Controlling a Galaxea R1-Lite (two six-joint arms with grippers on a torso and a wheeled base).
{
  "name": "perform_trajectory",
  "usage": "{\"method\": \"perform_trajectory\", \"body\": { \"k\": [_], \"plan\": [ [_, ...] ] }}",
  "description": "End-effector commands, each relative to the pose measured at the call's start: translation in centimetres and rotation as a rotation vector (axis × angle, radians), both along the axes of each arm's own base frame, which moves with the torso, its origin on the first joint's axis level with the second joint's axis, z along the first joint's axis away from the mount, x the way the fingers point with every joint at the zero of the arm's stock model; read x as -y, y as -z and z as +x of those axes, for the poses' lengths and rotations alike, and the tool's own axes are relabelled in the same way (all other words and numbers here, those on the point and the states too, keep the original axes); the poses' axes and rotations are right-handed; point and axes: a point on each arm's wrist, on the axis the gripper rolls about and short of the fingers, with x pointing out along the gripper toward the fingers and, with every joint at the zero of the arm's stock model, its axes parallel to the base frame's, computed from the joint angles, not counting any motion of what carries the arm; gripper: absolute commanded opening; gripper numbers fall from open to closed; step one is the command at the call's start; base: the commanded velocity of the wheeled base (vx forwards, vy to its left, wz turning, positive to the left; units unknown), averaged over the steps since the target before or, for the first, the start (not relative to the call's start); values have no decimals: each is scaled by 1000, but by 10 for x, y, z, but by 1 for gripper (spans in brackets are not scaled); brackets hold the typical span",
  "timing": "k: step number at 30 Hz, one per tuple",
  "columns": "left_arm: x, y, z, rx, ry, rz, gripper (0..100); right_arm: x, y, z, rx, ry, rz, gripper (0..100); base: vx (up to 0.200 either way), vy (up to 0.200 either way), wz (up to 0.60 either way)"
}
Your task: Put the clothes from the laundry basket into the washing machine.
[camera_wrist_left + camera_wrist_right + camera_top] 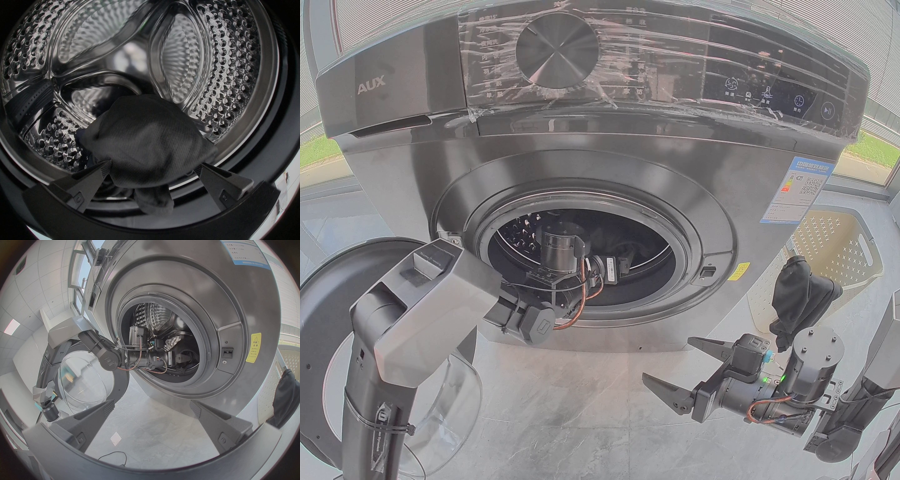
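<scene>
The grey washing machine (600,156) stands with its round door (337,325) swung open to the left. My left arm reaches through the opening into the steel drum (225,62). There my left gripper (153,176) is open, its fingers spread wide. A dark garment (147,140) lies between and just beyond them on the drum's lower front. My right gripper (682,367) hangs open and empty above the floor in front of the machine, also seen as the right gripper (153,419) in its wrist view. Another dark garment (802,299) hangs over the rim of the cream laundry basket (844,250).
The basket stands on the floor right of the machine, close behind my right arm. The open door and its glass bowl (84,383) take up the left side. Grey tiled floor (581,406) lies free in front of the machine.
</scene>
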Motion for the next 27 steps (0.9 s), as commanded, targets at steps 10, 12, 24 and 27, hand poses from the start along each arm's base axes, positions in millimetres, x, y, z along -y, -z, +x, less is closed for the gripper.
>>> {"method": "perform_trajectory", "body": {
  "k": [10,12,24,27],
  "plan": [
    [4,27,44,-11,-37,-5,0,-1,1,1,1,0,0,100,0,0,0],
    [4,23,50,15,-52,-20,0,-1,1,1,0,0,2,100,0,0,0],
    [-2,12,75,137,-134,-163,0,-2,3,2,0,0,2,100,0,0,0],
    [0,12,74,131,-131,-160,0,-2,3,2,0,0,2,100,0,0,0]
  ]
}}
